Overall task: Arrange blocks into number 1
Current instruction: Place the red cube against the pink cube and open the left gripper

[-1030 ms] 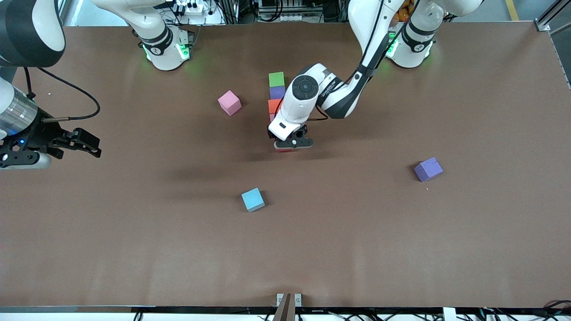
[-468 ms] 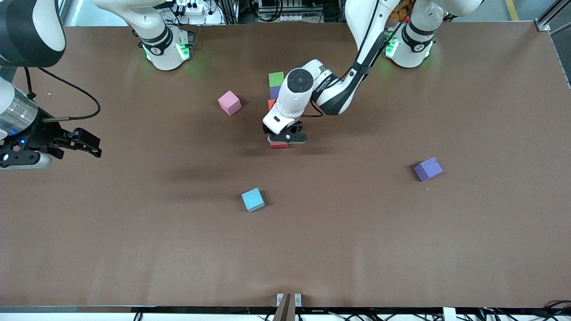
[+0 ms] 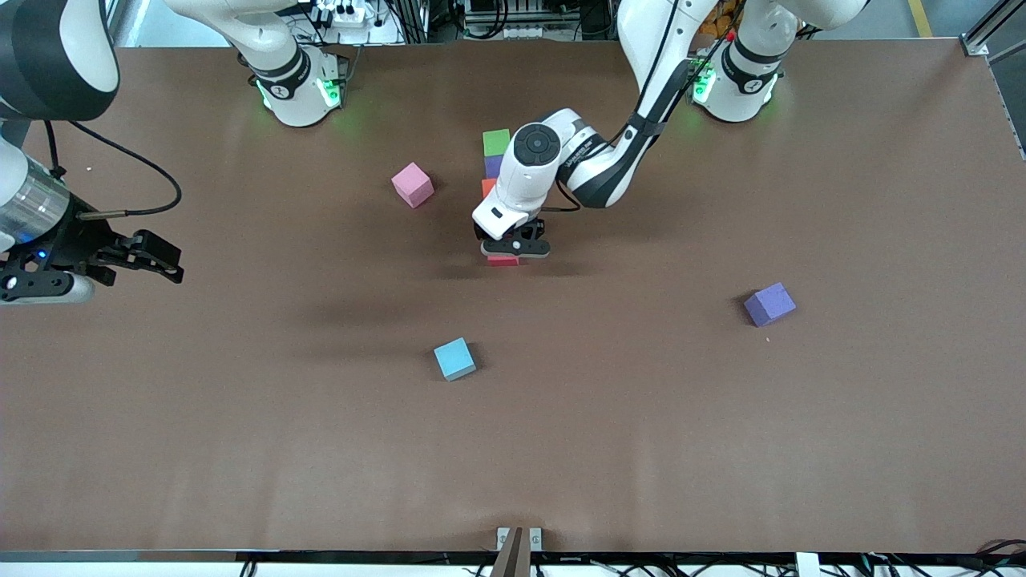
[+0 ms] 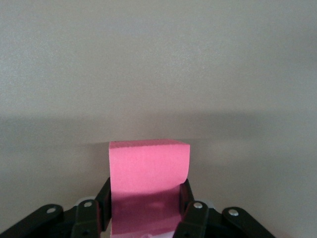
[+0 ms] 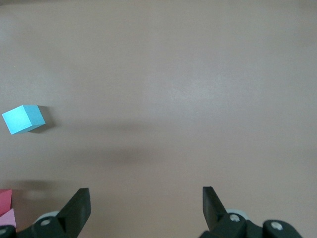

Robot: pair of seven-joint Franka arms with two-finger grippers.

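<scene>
A column of blocks runs toward the front camera: green (image 3: 497,142), purple (image 3: 491,166) and orange (image 3: 486,187), the last two partly hidden by the left arm. My left gripper (image 3: 514,249) is shut on the red block (image 3: 503,260) (image 4: 148,166), low at the near end of that column. In its wrist view the left gripper (image 4: 147,192) clamps the block on both sides. A pink block (image 3: 413,184), a light blue block (image 3: 454,358) (image 5: 24,119) and a second purple block (image 3: 769,304) lie loose. My right gripper (image 3: 148,266) (image 5: 146,198) waits open over the right arm's end.
Both arm bases (image 3: 296,88) (image 3: 737,80) stand along the table's edge farthest from the front camera. Slivers of a red block (image 5: 4,198) and a pink block (image 5: 6,218) show at the edge of the right wrist view. Brown tabletop (image 3: 641,417) stretches nearest the front camera.
My left gripper with the red block has shifted a little toward the column and the right arm's end, then nearly stopped. The right arm has not moved.
</scene>
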